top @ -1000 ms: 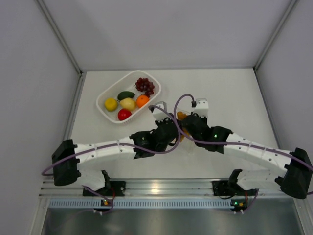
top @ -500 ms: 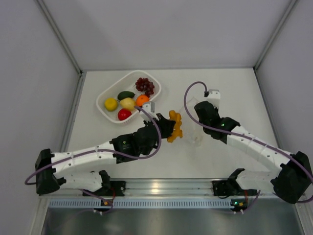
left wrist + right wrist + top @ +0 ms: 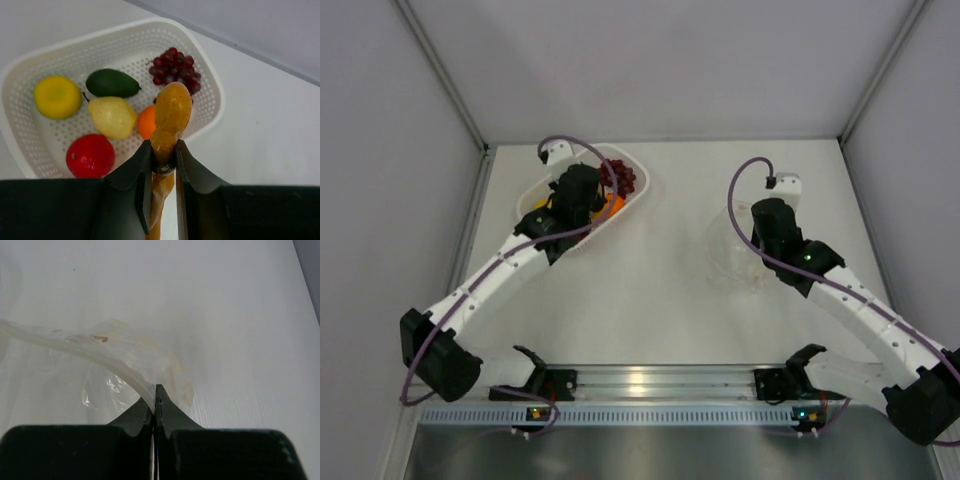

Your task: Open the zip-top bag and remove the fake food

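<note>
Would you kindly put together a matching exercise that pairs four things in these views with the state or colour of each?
Things:
1. left hand
2. right hand
3. grape bunch
4. avocado

Descriptions:
A. dark green, lying in the basket
B. shut on an edge of the zip-top bag
C. dark purple, lying in the basket
D. shut on the orange-yellow piece

Pairs: 1-D, 2-B, 3-C, 4-A.
</note>
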